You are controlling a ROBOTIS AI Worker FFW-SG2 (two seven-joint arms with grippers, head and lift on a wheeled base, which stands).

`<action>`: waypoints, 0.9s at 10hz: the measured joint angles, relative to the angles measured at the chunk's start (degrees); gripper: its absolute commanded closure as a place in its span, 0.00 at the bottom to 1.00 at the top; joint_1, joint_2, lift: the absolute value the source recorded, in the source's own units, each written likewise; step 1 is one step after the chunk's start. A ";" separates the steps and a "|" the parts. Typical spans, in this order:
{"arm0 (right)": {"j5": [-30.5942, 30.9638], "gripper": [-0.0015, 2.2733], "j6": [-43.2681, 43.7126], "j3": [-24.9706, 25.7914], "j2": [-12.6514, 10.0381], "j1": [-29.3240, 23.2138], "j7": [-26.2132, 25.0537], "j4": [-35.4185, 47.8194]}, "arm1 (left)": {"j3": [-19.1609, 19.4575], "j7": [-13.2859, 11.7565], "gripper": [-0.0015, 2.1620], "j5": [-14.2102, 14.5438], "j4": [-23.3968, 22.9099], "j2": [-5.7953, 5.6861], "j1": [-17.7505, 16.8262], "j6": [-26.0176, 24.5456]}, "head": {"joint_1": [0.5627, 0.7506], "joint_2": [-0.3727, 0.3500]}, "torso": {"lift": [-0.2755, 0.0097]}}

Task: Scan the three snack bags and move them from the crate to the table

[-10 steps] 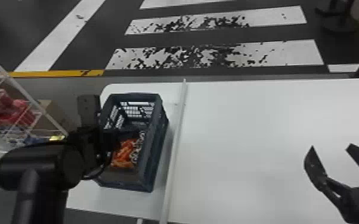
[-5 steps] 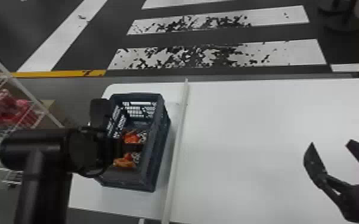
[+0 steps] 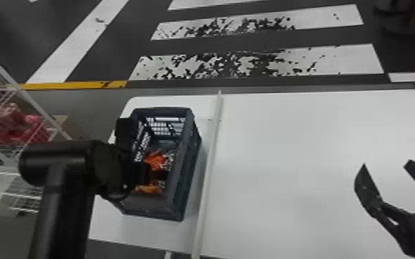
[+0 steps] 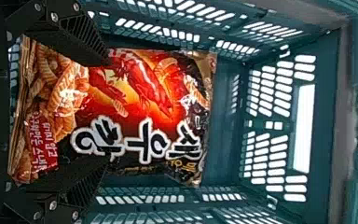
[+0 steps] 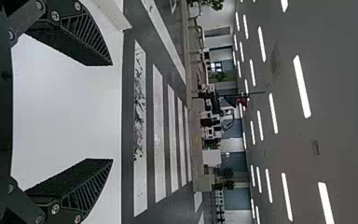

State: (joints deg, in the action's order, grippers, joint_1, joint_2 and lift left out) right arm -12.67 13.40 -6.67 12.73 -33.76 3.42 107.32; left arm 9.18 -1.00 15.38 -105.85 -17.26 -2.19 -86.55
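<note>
You have a snack bag (image 4: pixel 144 98) in glossy, wrinkled plastic-looking film, and a crate (image 4: pixel 226 154) of smooth plastic with a soft sheen. Your table (image 3: pixel 303 155) looks smooth and mostly matt. Your right gripper (image 3: pixel 386 164) looks matt, with rough, grainy inner pads (image 5: pixel 70 176).

Print on snack bag (image 4: pixel 137 105) in crate (image 4: pixel 223 170), left wrist view: Korean script. Main title (image 4: pixel 153 141): three big characters in row, dark with thick white outline, on bag's black part. Small gold characters (image 4: pixel 186 165) next to title's first character, near bag end. Thin line of tiny gold print beside title, too small to make out. Red panel (image 4: pixel 42 144) over snack picture: white characters, two rows. Head view: whitish marks on bags in crate, too small to make out.
</note>
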 measured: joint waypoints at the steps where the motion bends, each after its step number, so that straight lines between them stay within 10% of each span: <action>1: 0.00 0.07 0.00 0.00 0.13 0.01 -0.08 0.00 | -0.61 -0.28 0.09 -0.07 1.85 0.03 -0.78 1.01 | 0.70 0.85 | 0.75; 4: 0.00 0.07 0.00 -0.02 0.23 0.01 -0.14 -0.49 | -2.54 -1.61 0.27 -0.92 8.34 0.45 -2.94 7.33 | 0.70 0.83 | 0.75; 5: -0.04 0.07 0.00 -0.01 0.27 0.01 -0.17 -0.74 | -2.75 -2.35 0.68 -1.04 10.25 0.63 -3.21 8.91 | 0.70 0.82 | 0.75; 9: 0.01 0.07 0.00 -0.06 0.00 -0.26 -0.17 -0.71 | -1.42 -2.51 0.76 -0.76 9.83 0.83 -2.25 9.69 | 0.70 0.83 | 0.75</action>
State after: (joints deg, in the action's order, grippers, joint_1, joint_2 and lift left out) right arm -12.66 13.40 -6.74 12.73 -34.01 3.25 106.61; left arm 7.76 -3.51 14.62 -96.03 -16.43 -4.44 -76.87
